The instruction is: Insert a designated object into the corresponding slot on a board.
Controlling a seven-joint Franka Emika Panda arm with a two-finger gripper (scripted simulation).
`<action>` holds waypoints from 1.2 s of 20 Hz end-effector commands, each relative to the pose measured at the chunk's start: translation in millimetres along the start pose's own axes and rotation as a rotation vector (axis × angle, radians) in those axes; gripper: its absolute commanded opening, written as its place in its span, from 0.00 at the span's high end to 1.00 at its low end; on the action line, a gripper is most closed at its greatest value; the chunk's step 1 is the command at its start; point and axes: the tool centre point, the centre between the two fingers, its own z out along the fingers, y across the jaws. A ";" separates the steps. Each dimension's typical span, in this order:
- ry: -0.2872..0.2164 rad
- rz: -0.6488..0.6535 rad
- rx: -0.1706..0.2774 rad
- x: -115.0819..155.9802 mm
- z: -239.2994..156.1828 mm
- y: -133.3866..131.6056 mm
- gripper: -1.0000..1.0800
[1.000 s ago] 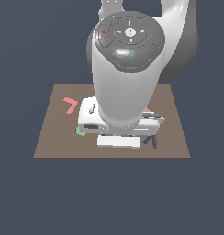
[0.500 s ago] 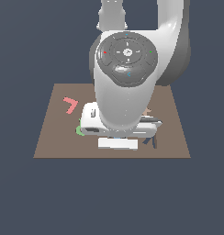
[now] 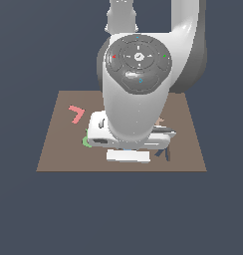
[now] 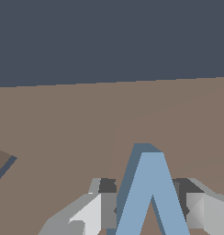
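Note:
In the wrist view the light-blue letter piece (image 4: 153, 197) stands between my two fingers (image 4: 98, 211), and its sides meet both pads. My gripper (image 4: 148, 209) is shut on it, low over the brown board (image 4: 63, 124). A dark sunken cutout (image 4: 1, 166) shows at the picture's edge; I cannot tell if it is the slot. In the exterior view the arm's hand (image 3: 128, 138) covers the blue piece, and a dark cutout (image 3: 165, 152) peeks out beside it on the exterior view's right.
A red L (image 3: 76, 113) lies on the board (image 3: 54, 154) at the exterior view's left. A green letter (image 3: 86, 142) is half hidden under the hand. The bulky white arm (image 3: 138, 79) blocks the board's middle.
The arm has come down toward the board over the last second and has barely moved in the last half second.

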 end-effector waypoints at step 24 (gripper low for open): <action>0.000 -0.296 0.000 16.8 -3.8 -3.9 1.00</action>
